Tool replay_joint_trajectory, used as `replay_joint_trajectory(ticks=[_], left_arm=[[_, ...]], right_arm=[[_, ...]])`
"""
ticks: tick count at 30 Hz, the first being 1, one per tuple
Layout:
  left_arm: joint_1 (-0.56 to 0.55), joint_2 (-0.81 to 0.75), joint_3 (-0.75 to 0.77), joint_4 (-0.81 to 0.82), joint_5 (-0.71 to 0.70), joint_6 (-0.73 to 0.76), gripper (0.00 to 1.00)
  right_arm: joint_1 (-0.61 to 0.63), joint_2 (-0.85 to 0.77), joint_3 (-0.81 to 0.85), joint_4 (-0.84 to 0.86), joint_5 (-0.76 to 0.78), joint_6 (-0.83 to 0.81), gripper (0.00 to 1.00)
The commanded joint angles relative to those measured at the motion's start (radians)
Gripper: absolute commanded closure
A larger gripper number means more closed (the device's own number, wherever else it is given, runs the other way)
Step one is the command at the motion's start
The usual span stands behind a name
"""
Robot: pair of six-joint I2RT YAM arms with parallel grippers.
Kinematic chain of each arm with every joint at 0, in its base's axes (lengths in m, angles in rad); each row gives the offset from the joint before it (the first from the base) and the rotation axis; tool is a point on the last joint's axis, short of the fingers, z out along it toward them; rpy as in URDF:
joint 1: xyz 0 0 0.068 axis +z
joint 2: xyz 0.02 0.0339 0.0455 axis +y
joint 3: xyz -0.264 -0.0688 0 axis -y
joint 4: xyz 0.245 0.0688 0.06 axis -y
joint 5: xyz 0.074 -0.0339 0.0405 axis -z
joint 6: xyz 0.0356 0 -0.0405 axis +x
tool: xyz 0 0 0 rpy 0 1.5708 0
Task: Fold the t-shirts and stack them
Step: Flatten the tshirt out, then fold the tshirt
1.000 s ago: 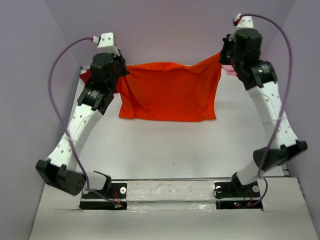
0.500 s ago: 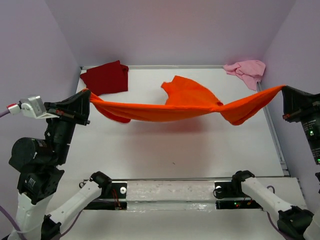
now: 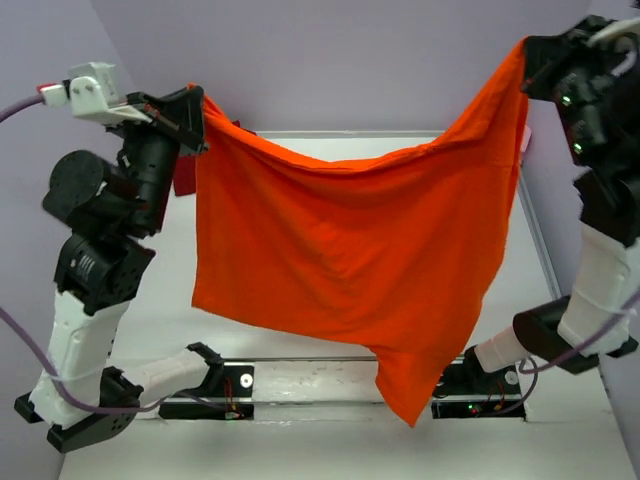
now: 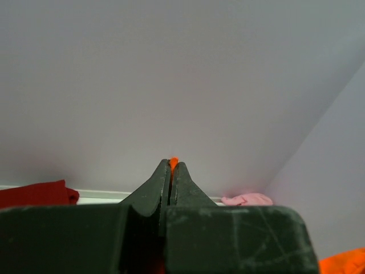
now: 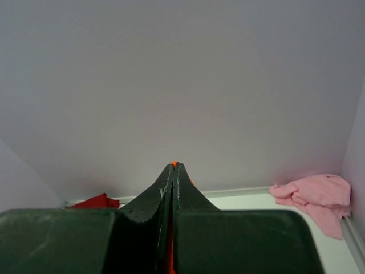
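The orange t-shirt (image 3: 350, 260) hangs in the air as one wide sheet above the tabletop (image 3: 160, 300), held by two of its upper corners. The left tool (image 3: 196, 104) is pressed together on the corner at the left. The right tool (image 3: 530, 62) is pressed together on the other corner, which is higher, at the right. In each wrist view a thin orange sliver shows between the closed fingers. I judge that the cloth is stretched between the two arms so that it opens flat and loses its wrinkles before it is laid down for folding. Because the right corner stands higher, the top edge sags in the middle and the lower edge runs slanted, so its lowest tip hangs in front of the right arm's base (image 3: 480, 385).

The hanging cloth hides much. I cannot tell where the sleeves and the neck are, or whether the lower edge touches the tabletop. The dark red t-shirt (image 4: 34, 193) lies at the far left; from above only a small patch shows beside the left arm (image 3: 100, 270). The pale pink t-shirt (image 5: 316, 197) lies crumpled at the far right — clear in the right wrist view, but almost fully covered from above. Of these two only the dark red one looks folded, though only parts of them are visible.
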Motion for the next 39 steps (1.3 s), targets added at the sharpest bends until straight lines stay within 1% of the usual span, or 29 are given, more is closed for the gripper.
replay_joint_trajectory(ticks=[1, 2, 3, 4, 5, 6, 8, 9, 11, 12, 14, 15, 16, 17, 18, 21, 23, 25, 28, 31, 32, 34, 37, 39], left_arm=[[0.026, 0.114, -0.049, 0.113, -0.083, 0.073, 1.00], [0.055, 0.137, -0.073, 0.127, -0.036, 0.057, 1.00], [0.131, 0.174, -0.133, 0.164, 0.002, 0.038, 1.00], [0.163, 0.188, -0.173, 0.197, 0.034, 0.023, 1.00], [0.193, 0.197, -0.223, 0.236, 0.053, 0.000, 1.00], [0.238, 0.217, -0.324, 0.341, 0.068, -0.017, 1.00], [0.269, 0.266, -0.386, 0.405, 0.065, -0.025, 1.00], [0.283, 0.336, -0.421, 0.452, 0.065, -0.022, 1.00], [0.317, 0.407, -0.449, 0.504, 0.064, -0.016, 1.00], [0.328, 0.485, -0.458, 0.542, 0.062, -0.012, 1.00], [0.360, 0.564, -0.455, 0.578, 0.073, -0.025, 1.00], [0.368, 0.637, -0.449, 0.612, 0.066, -0.026, 1.00], [0.374, 0.676, -0.446, 0.635, 0.061, -0.016, 1.00], [0.386, 0.760, -0.399, 0.623, 0.073, -0.012, 1.00], [0.392, 0.797, -0.399, 0.623, 0.076, -0.014, 1.00], [0.409, 0.918, -0.292, 0.613, 0.107, -0.018, 1.00], [0.411, 0.964, -0.256, 0.617, 0.121, -0.017, 1.00], [0.415, 1.029, -0.190, 0.591, 0.133, -0.014, 1.00], [0.423, 1.067, -0.155, 0.572, 0.159, -0.023, 1.00], [0.426, 1.055, -0.176, 0.581, 0.170, -0.028, 1.00], [0.429, 1.050, -0.185, 0.581, 0.167, -0.028, 1.00], [0.432, 1.017, -0.222, 0.589, 0.161, -0.028, 1.00], [0.444, 0.951, -0.303, 0.624, 0.171, -0.037, 1.00], [0.446, 0.894, -0.354, 0.646, 0.180, -0.049, 1.00]], right_arm=[[-0.004, 0.146, -0.070, 0.052, 0.104, -0.036, 1.00], [-0.004, 0.151, -0.140, 0.095, 0.142, -0.042, 1.00], [-0.004, 0.127, -0.341, 0.228, 0.155, -0.053, 1.00], [-0.004, 0.119, -0.440, 0.294, 0.161, -0.071, 1.00], [-0.004, 0.119, -0.520, 0.350, 0.201, -0.091, 1.00], [-0.013, 0.146, -0.635, 0.431, 0.216, -0.105, 1.00], [-0.023, 0.200, -0.691, 0.462, 0.247, -0.108, 1.00], [-0.023, 0.226, -0.734, 0.502, 0.248, -0.117, 1.00], [-0.034, 0.310, -0.768, 0.542, 0.259, -0.136, 1.00], [-0.034, 0.339, -0.786, 0.591, 0.259, -0.142, 1.00], [-0.060, 0.431, -0.793, 0.608, 0.268, -0.130, 1.00], [-0.069, 0.461, -0.791, 0.626, 0.258, -0.122, 1.00], [-0.070, 0.487, -0.785, 0.632, 0.256, -0.111, 1.00], [-0.091, 0.534, -0.774, 0.648, 0.242, -0.105, 1.00], [-0.091, 0.559, -0.761, 0.648, 0.241, -0.099, 1.00], [-0.111, 0.628, -0.721, 0.651, 0.224, -0.093, 1.00], [-0.111, 0.651, -0.710, 0.654, 0.197, -0.088, 1.00], [-0.111, 0.666, -0.702, 0.651, 0.192, -0.091, 1.00], [-0.111, 0.647, -0.730, 0.649, 0.170, -0.087, 1.00], [-0.111, 0.613, -0.782, 0.630, 0.153, -0.065, 1.00], [-0.111, 0.578, -0.803, 0.628, 0.147, -0.056, 1.00], [-0.111, 0.539, -0.845, 0.611, 0.138, -0.033, 1.00], [-0.111, 0.446, -0.987, 0.610, 0.124, -0.001, 1.00], [-0.111, 0.377, -1.039, 0.605, 0.120, 0.020, 1.00]])
